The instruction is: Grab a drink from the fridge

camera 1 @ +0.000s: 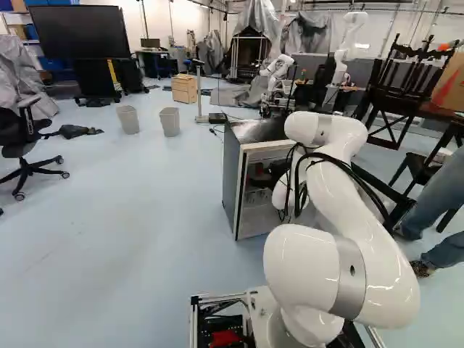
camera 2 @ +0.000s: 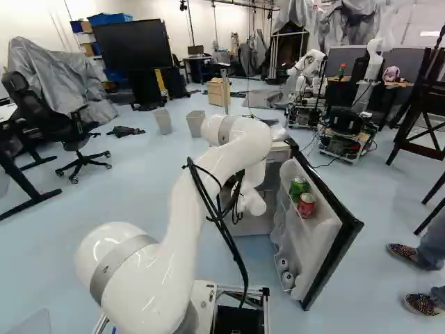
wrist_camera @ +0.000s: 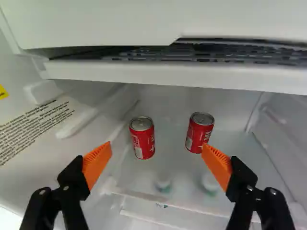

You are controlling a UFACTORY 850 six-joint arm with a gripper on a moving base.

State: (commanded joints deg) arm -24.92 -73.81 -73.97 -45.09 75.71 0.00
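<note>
Red and silver mark both drinks inside the fridge (camera 1: 230, 174): the left can (wrist_camera: 142, 139) and the right can (wrist_camera: 199, 133). Each stands upright on its base, its long axis vertical and its silver lid facing up, the pull tab too small to make out. Both bodies are glossy red with white lettering that runs up and down the side; the near side of each shows a pale patch low down. The left can looks slightly nearer than the right can, and the two stand apart on the fridge shelf (wrist_camera: 168, 177), which lets blurred pale shapes with green show from below

The gripper (camera 1: 272, 172) reaches in at the fridge's open front, at the end of the white arm (camera 2: 208, 174). In the wrist view the gripper (wrist_camera: 157, 155) has its fingers spread wide, orange pads (wrist_camera: 97, 163) apart with nothing pinched between them. Both cans lie ahead of it – the right can close to the line of the right fingertip, the left can further in from the left one. Whether that right fingertip touches the can I cannot tell

On the right, the fridge door (camera 2: 330, 240) stands open; its rack carries a green can (camera 2: 298, 188) – and, just beside it on the near side, a red door can (camera 2: 306, 205), both roughly upright with their lids up
</note>
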